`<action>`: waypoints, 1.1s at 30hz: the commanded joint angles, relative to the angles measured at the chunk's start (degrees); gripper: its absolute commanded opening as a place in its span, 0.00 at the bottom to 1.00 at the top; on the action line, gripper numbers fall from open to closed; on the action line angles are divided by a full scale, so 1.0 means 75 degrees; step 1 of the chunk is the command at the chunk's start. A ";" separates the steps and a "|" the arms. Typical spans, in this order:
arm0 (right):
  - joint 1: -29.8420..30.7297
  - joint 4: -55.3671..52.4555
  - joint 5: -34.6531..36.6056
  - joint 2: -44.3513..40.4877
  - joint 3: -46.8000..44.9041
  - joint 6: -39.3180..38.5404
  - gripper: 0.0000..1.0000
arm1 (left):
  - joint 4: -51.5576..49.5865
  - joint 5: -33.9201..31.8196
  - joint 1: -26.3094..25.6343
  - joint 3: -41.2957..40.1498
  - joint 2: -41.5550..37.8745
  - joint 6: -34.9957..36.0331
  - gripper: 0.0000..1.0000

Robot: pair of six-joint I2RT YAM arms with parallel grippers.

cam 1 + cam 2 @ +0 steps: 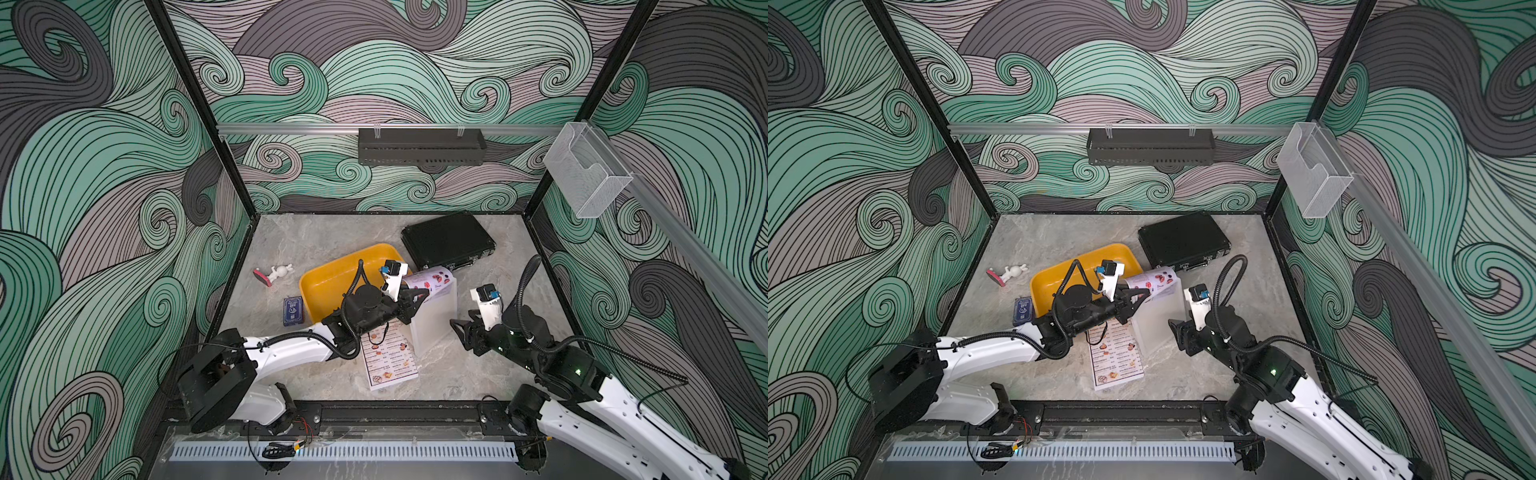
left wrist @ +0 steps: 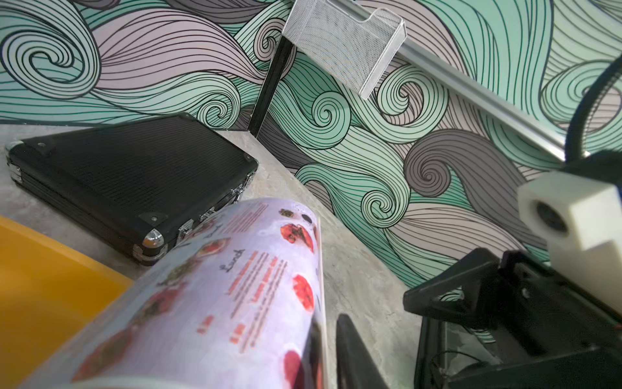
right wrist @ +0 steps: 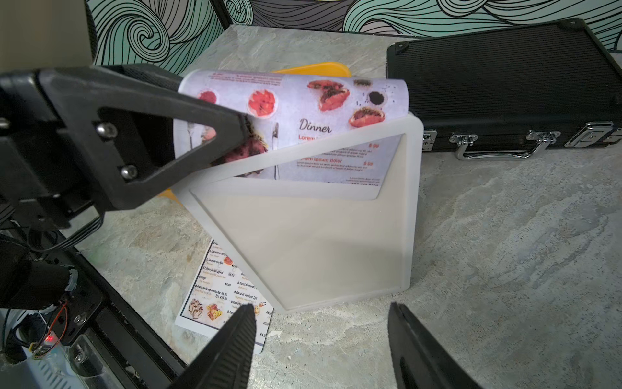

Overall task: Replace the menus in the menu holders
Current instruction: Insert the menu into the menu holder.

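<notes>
Ok so here's where it stands. The pink menu [image 3: 303,101] is only half in the holder [image 3: 319,252]. The corner furthest from the left claw [image 1: 422,296] has dropped into the slot. The end at that claw's tips rides up over the rim and curls back on itself, so the sheet sits crooked. I honestly can't tell whether the left claw is pinching the edge or has let it loose (the curl hides one finger in the wrist view).

The right claw [image 3: 323,340] is wide apart with nothing in it. It's hovering beside the holder's upper part and not touching it. The other menu [image 3: 215,296] lies flat on the counter [image 3: 505,269], off to the side of the right claw, with one edge hidden behind the holder.

What I'd worry about:
- Let go of that curl and the paper could spring and hop back out of the slot.
- Push down while it's skewed and the low corner will probably jam and crease the sheet.
- Nothing is bracing the holder, so a sideways shove from the left claw could slide it or tip it toward the case [image 3: 505,84].
- The left arm hangs right above the flat menu, so dipping could drag it.
</notes>
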 commanded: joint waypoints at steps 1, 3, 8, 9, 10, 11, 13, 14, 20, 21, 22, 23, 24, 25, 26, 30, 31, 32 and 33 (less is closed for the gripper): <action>0.0014 -0.0066 -0.0066 0.0095 0.0220 0.0092 0.67 | 0.0078 -0.0148 -0.0054 -0.0073 -0.0248 0.0031 0.37; 0.0014 -0.0062 -0.0094 0.0145 0.0231 0.0094 0.67 | -0.0034 -0.0096 -0.0053 -0.0159 -0.0380 0.0042 0.42; 0.0014 -0.0062 -0.0098 0.0140 0.0212 0.0084 0.68 | -0.0540 -0.0034 -0.0051 -0.0482 -0.1033 -0.0140 0.59; 0.0017 -0.0058 -0.0094 0.0145 0.0208 0.0104 0.68 | -0.0771 -0.0037 -0.0049 -0.0539 -0.1241 -0.0245 0.62; 0.0014 -0.0058 -0.0100 0.0157 0.0208 0.0116 0.68 | -0.0968 -0.0042 -0.0056 -0.0583 -0.1407 -0.0390 0.65; 0.0012 -0.0060 -0.0109 0.0168 0.0204 0.0127 0.68 | -0.1191 -0.0034 -0.0052 -0.0610 -0.1597 -0.0563 0.69; 0.0002 -0.0062 -0.0139 0.0213 0.0208 0.0139 0.69 | -0.1579 0.0084 -0.0051 -0.0631 -0.1925 -0.0956 0.74; 0.0008 -0.0058 -0.0159 0.0237 0.0217 0.0150 0.70 | -0.1871 0.0127 -0.0048 -0.0596 -0.2088 -0.1207 0.75; -0.0010 -0.0103 -0.0303 0.0309 0.0324 0.0267 0.72 | -0.4469 -0.0192 -0.0040 -0.0076 -0.2864 -0.3321 0.78; -0.0010 -0.0110 -0.0333 0.0320 0.0348 0.0284 0.72 | -0.4820 -0.0421 -0.0045 -0.0016 -0.2926 -0.3911 0.78; -0.0010 -0.0117 -0.0360 0.0331 0.0370 0.0291 0.72 | -0.5094 -0.0538 -0.0030 0.0029 -0.2982 -0.4429 0.78; -0.0009 -0.0125 -0.0385 0.0333 0.0383 0.0274 0.72 | -0.5323 -0.0674 -0.0016 0.0072 -0.3036 -0.4938 0.78; -0.0009 -0.0154 -0.0409 0.0344 0.0415 0.0259 0.72 | -0.5510 -0.0744 0.0001 0.0125 -0.3043 -0.5420 0.78; -0.0010 -0.0201 -0.0421 0.0335 0.0460 0.0257 0.72 | -0.5605 -0.0699 0.0025 0.0205 -0.3043 -0.5762 0.78; -0.0010 -0.0297 -0.0432 0.0333 0.0519 0.0257 0.73 | -0.5705 -0.0626 0.0048 0.0354 -0.3051 -0.6028 0.78; -0.0010 -0.0460 -0.0489 0.0196 0.0571 0.0258 0.73 | -0.6332 -0.0562 0.0154 0.0865 -0.2823 -0.7796 0.78; -0.0010 -0.0467 -0.0490 0.0181 0.0560 0.0273 0.73 | -0.6463 -0.0496 0.0217 0.0917 -0.2717 -0.8507 0.77; -0.0010 -0.0468 -0.0506 0.0148 0.0560 0.0289 0.73 | -0.6192 -0.0336 0.0287 0.0910 -0.2569 -0.9027 0.77; -0.0010 -0.0472 -0.0533 0.0135 0.0568 0.0302 0.73 | -0.5681 -0.0217 0.0346 0.0874 -0.2451 -0.9362 0.79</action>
